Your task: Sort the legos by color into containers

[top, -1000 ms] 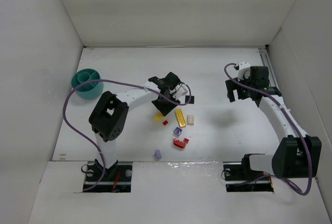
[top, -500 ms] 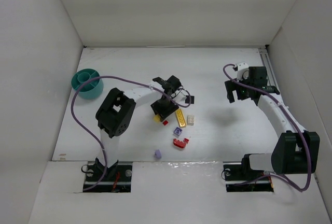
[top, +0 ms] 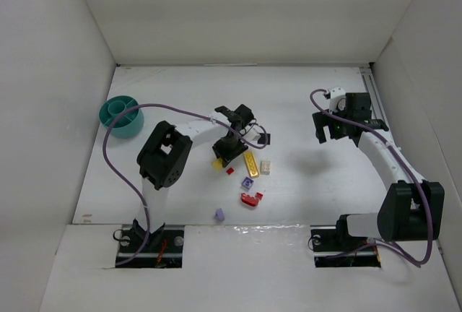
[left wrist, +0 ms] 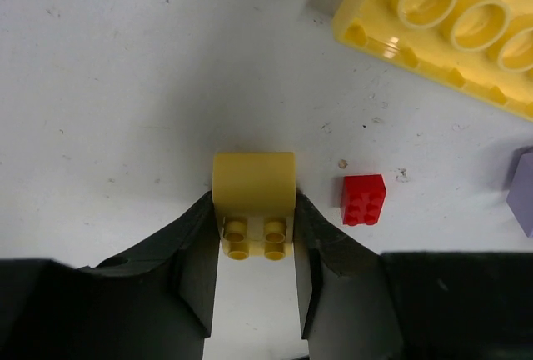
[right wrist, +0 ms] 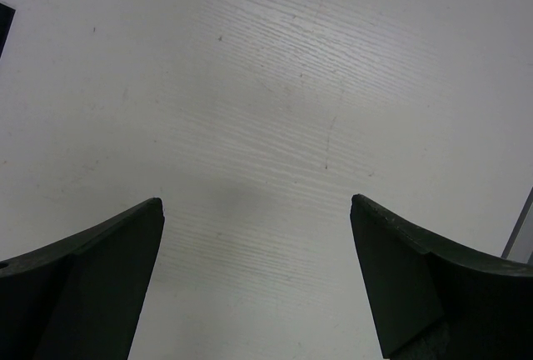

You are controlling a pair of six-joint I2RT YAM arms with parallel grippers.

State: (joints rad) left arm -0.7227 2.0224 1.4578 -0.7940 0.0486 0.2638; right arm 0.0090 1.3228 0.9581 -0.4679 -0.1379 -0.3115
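Note:
A small yellow lego [left wrist: 253, 185] lies on the table between the fingers of my left gripper [left wrist: 254, 210], and both pads press its sides. From above, that gripper [top: 225, 154] is low over the lego cluster at mid-table. Close by lie a long yellow lego [left wrist: 450, 31], a tiny red lego [left wrist: 364, 200] and a lilac lego [left wrist: 525, 189]. Also loose are a cream lego [top: 266, 167], a larger red lego [top: 251, 198], a second lilac lego [top: 219, 214] and a flat black square [top: 265, 139]. The teal divided containers [top: 121, 115] sit far left. My right gripper [top: 334, 128] hangs open over bare table, holding nothing.
White walls close the table on the left, back and right. A purple cable [top: 119, 128] loops from the left arm toward the teal bowl. The right wrist view shows only white table [right wrist: 266, 85], a black corner [right wrist: 4, 22] at its left edge and a grey rail at its right edge.
My left gripper has come down and toward the near-left onto the small yellow lego, and its jaws have narrowed against it. The right arm has barely moved.

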